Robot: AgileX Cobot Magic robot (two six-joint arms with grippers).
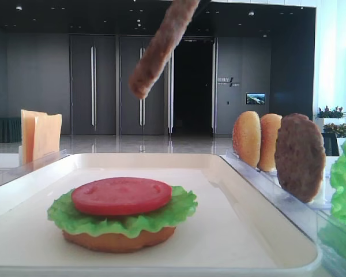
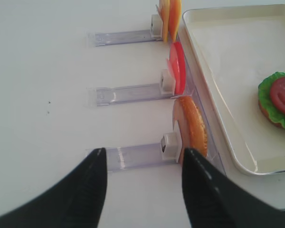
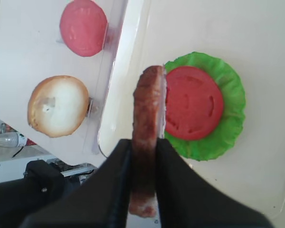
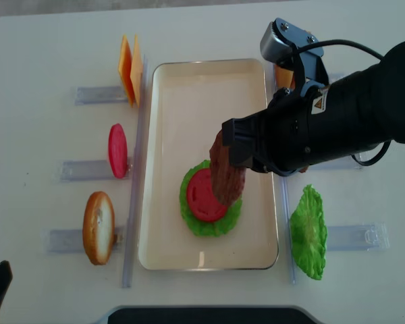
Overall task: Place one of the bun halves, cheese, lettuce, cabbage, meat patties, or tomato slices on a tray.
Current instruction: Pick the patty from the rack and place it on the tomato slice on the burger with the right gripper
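Transport step: right tool [image 3: 143, 156] clamped on meat patty [image 3: 147, 118], edge-on above tomato slice [image 3: 194, 102], frame centre. Next: level, lower, release.

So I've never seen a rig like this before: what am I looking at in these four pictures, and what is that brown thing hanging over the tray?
This is a two-armed robot at a white table. One picture looks down from overhead, one looks low across the tray, and two come from cameras on the wrists. The right end effector is shut on a meat patty, held on edge above the tray. On the tray sits a bun half with lettuce and a tomato slice stacked on it. Clear racks beside the tray hold spare pieces upright: cheese, another tomato slice, more buns, another patty and lettuce. The left end effector is open and empty.
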